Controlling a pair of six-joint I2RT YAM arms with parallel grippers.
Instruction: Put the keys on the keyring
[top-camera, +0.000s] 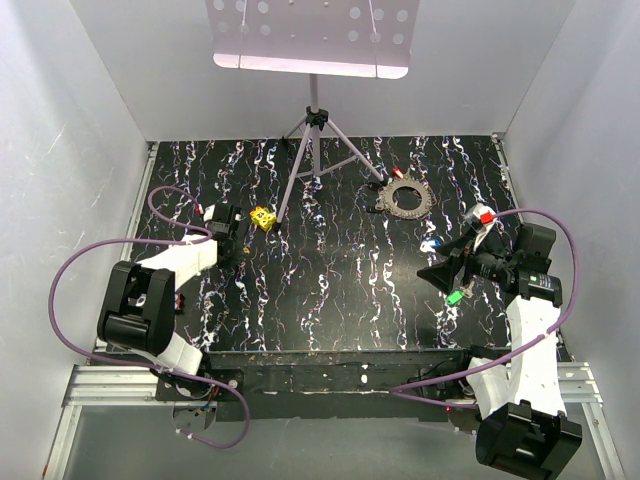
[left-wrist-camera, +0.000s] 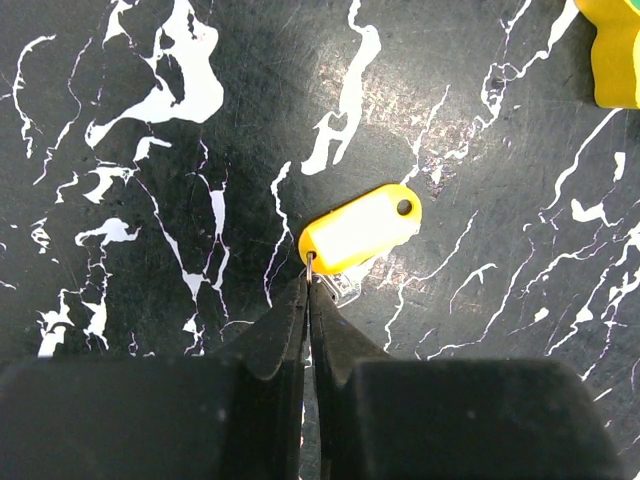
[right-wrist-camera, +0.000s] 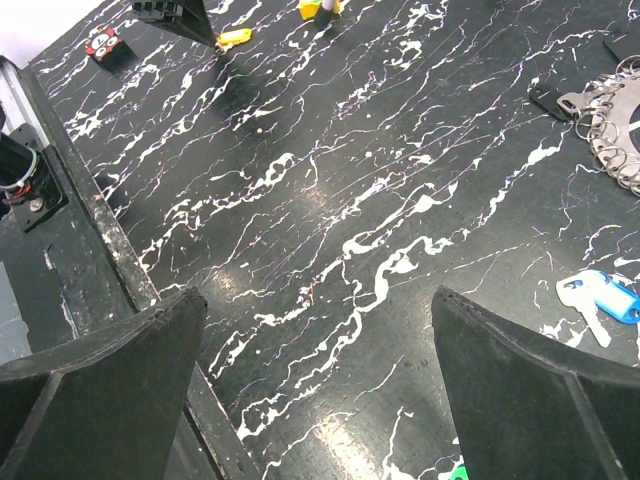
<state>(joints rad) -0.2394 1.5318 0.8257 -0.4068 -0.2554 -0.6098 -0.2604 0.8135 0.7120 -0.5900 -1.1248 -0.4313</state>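
While right fingers (right-wrist-camera: 100, 360) hover apart, left fingers (left-wrist-camera: 280, 330) reach down, pinching the yellow key (left-wrist-camera: 360, 228).

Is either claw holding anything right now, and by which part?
The left claw is shut on the yellow-headed key, pinching the small metal loop at the head's near end. The right claw is open and empty.

No writing, brand or number could be read anywhere. The yellow key (left-wrist-camera: 360, 228) bore a pale, glare-washed label window with nothing legible; a small red piece (right-wrist-camera: 101, 43) carried black-and-white marks too small to tell.
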